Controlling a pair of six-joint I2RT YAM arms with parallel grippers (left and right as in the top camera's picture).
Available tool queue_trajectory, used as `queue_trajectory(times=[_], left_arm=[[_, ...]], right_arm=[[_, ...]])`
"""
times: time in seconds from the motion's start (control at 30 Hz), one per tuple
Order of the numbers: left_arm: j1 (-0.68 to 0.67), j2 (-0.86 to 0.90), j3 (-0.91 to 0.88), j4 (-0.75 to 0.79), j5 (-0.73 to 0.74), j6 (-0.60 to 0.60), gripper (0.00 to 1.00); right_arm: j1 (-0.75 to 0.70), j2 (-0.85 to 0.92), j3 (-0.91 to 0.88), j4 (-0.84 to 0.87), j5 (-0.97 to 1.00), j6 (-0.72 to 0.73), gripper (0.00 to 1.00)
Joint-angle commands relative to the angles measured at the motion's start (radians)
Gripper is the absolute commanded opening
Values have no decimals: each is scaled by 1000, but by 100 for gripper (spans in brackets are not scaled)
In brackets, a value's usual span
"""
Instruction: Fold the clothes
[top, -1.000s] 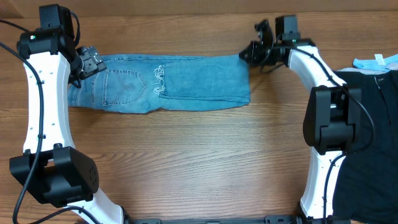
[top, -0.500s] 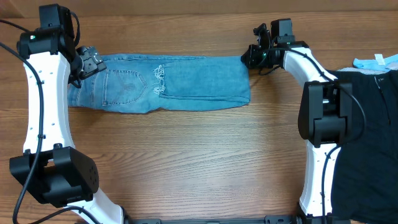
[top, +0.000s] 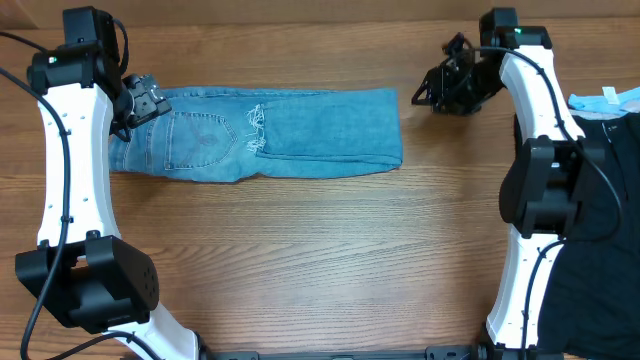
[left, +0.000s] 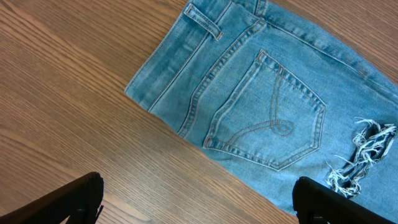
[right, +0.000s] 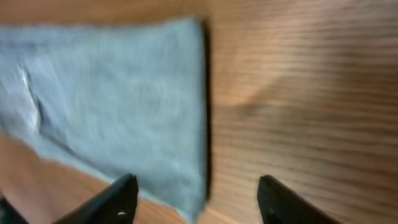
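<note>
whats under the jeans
Only the wooden table shows around the jeans, which lie flat on it, folded over. Anything beneath the denim is covered and cannot be seen.

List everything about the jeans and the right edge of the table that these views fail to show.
- Overhead: one waistband corner of the jeans is hidden under the left gripper.
- Overhead: black fabric and a light blue item are cut off by the right edge, so neither can be identified.
- Right wrist: blur wipes out the jeans' seams.
</note>
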Motion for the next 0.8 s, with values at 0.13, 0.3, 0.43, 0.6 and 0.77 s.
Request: queue_trajectory(times=[0.13,0.3,0.43,0.6,0.77], left_arm=[[2,3,-2,2,-14,-2,100],[2,3,-2,2,-14,-2,100],[2,3,-2,2,-14,-2,100],[2,3,-2,2,-14,-2,100],[2,3,-2,2,-14,-2,100]], right_arm=[[9,-27,-188,94,-49,-150,73],[11,-27,-443,395,-340,-113,65],[13,-27,-554,587,-426,13,59],[70,-27,-556,638,-425,13,50],[128,-27,-556,676,-371,13,49]])
